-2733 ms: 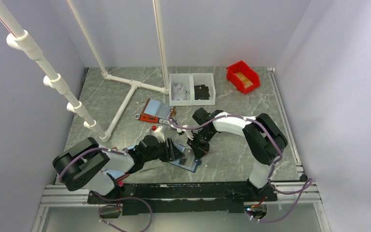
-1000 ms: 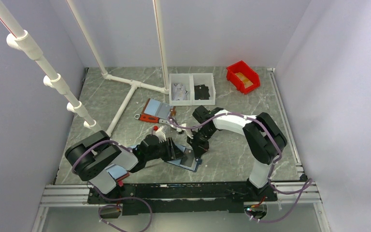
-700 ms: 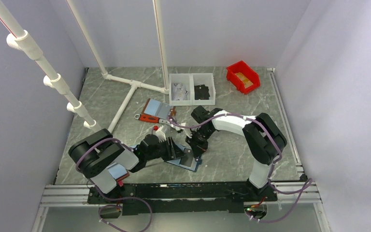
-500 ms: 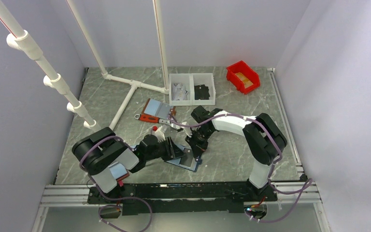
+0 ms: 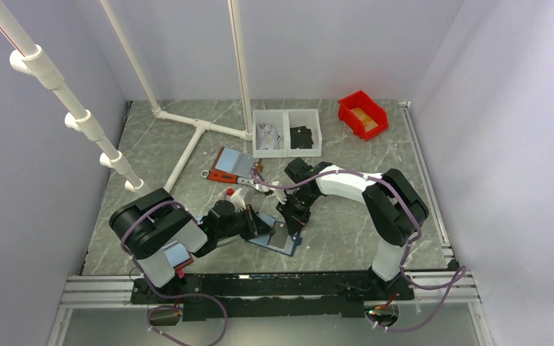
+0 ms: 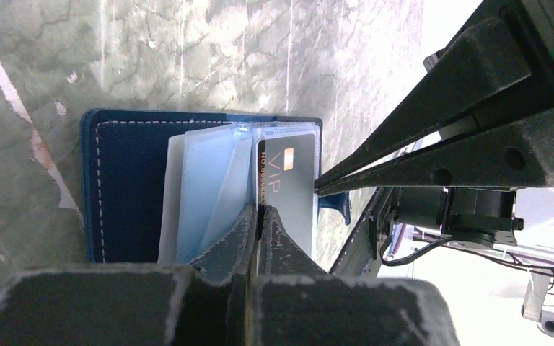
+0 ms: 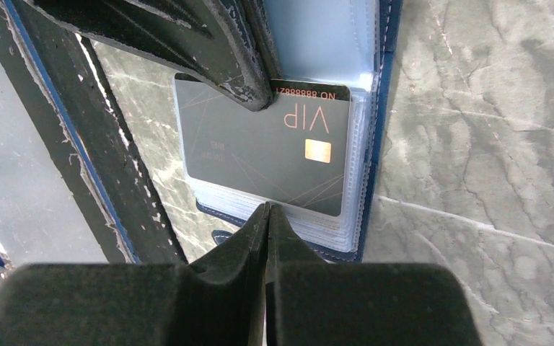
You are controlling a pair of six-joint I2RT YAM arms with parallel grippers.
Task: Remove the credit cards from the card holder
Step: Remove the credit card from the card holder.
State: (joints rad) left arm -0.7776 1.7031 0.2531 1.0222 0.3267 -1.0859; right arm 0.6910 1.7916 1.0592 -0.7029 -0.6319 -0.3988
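While navy card holder (image 6: 126, 187) lay open on bench (image 6: 187, 58), black VIP card (image 7: 260, 151) sat in sleeve. Left claw (image 6: 261, 210) pinched its long edge; right claw (image 7: 267, 209) shut beside other long edge. Card seemed thin, stiff, slick: edge pinch apt.

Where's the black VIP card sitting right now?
Near-centre table in the top view: the black VIP card lies sleeved in the open navy card holder, between the left gripper and right gripper tips at opposite edges.
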